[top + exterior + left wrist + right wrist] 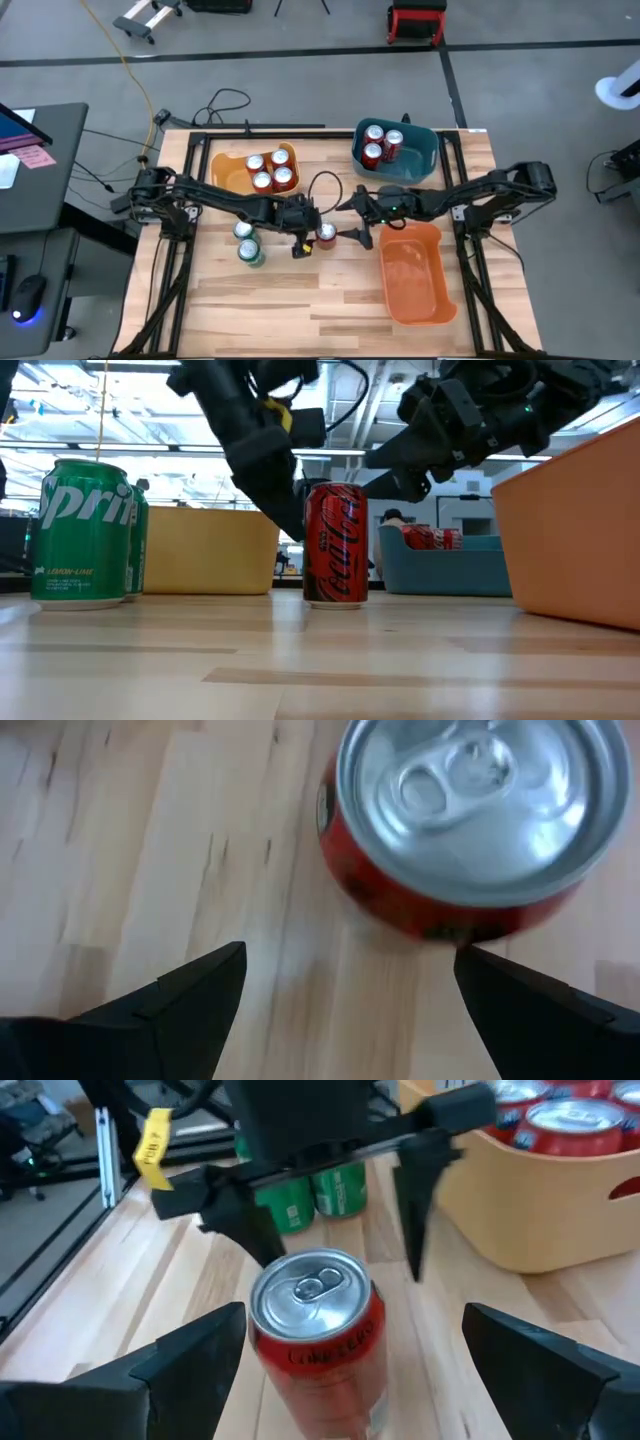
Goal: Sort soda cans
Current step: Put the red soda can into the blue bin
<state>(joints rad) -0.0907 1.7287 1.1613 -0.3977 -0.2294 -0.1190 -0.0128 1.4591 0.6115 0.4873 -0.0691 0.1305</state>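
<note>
Red can (335,545) (black script lettering), two green cans (82,532), yellow bin (232,170), teal bin (420,158), orange bin (418,280).

A pale wood table (300,300) stands on a grey floor (300,90) crossed by dark tape lines. At 9 o'clock, a black desk (40,170) holds pink notes (30,157) and a mouse (28,295). A yellow cable (125,60) trails toward 11 o'clock; a red cart (416,22) sits at 1 o'clock. Overhead strip lights (90,420) glow across the ceiling.

Glossy metal can (470,830), matt wooden table (150,850)
</note>
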